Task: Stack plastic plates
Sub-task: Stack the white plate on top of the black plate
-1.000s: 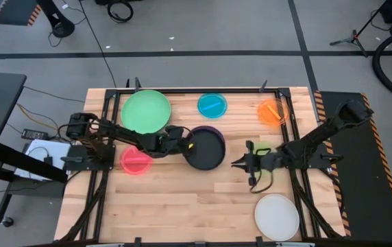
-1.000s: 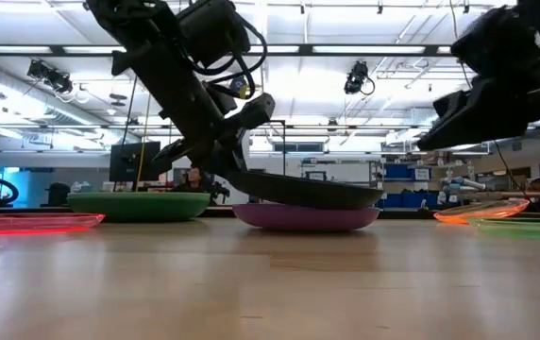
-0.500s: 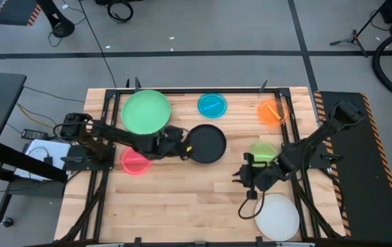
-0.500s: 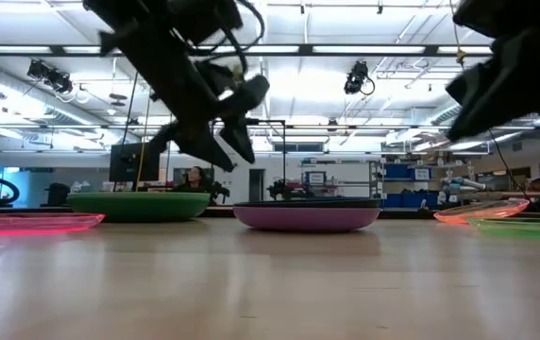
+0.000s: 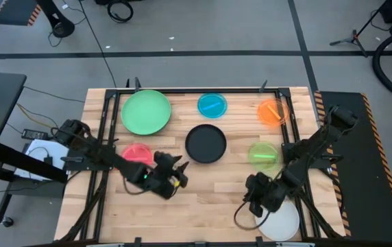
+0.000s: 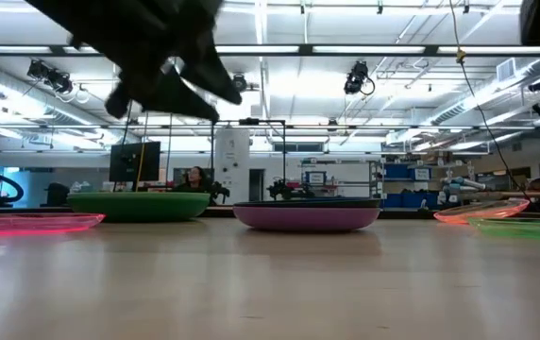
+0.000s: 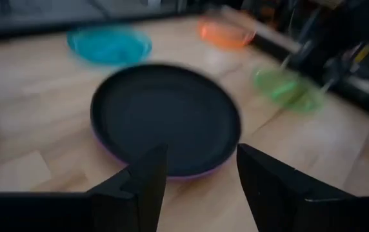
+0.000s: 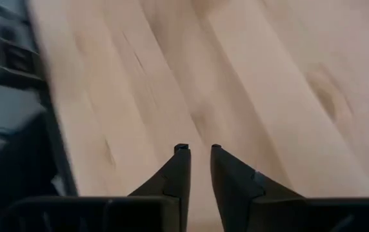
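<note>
The black plate [image 5: 205,143] lies flat on the purple plate [image 6: 306,219], whose rim [image 7: 171,173] shows under it. My left gripper [image 5: 179,171] is open and hovers toward the near-left of that pair, touching nothing; its fingers [image 7: 149,177] frame the black plate [image 7: 165,119] from a distance. My right gripper [image 5: 253,200] is narrowly open above bare wood [image 8: 197,151], at the near-right, beside the white plate [image 5: 285,223]. The green plate [image 5: 146,112], blue plate [image 5: 212,105], orange plate [image 5: 273,111], lime plate [image 5: 262,154] and red plate [image 5: 136,155] each rest on the table.
The plates are spread over the far half and middle of the wooden table, the white one at the near-right, with bare wood [image 5: 210,199] in the near middle. A dark frame runs along the table's sides [image 5: 299,199]. The right arm partly covers the white plate. Room clutter shows beyond the far edge in the low view.
My left gripper let go of the black plate, which was tilted with one edge on the purple plate and now lies flat on it. The gripper then rose and drew back toward the near-left. My right gripper moved toward the near edge, ending beside the white plate.
</note>
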`<state>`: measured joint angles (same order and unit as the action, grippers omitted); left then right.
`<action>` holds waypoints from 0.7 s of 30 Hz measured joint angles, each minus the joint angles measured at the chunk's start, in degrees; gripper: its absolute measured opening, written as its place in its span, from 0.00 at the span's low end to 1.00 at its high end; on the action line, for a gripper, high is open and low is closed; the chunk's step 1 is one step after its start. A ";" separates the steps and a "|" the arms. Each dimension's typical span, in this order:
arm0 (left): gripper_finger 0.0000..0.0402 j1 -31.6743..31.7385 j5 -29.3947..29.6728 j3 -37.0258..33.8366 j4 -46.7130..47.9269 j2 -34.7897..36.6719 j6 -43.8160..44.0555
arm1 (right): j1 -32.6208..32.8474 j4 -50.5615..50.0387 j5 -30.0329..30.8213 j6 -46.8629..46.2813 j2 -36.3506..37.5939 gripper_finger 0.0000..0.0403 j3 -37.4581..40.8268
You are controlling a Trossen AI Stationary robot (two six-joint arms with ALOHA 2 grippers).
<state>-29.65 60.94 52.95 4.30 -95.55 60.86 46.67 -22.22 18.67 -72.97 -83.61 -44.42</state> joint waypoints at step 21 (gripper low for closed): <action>0.48 -11.46 9.99 0.00 -3.70 -0.04 1.55 | -0.32 -30.32 -24.51 -9.55 -25.12 0.34 -27.61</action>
<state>-41.10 70.93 52.95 0.60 -95.59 62.41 46.35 -52.54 -5.85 -82.52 -108.73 -72.03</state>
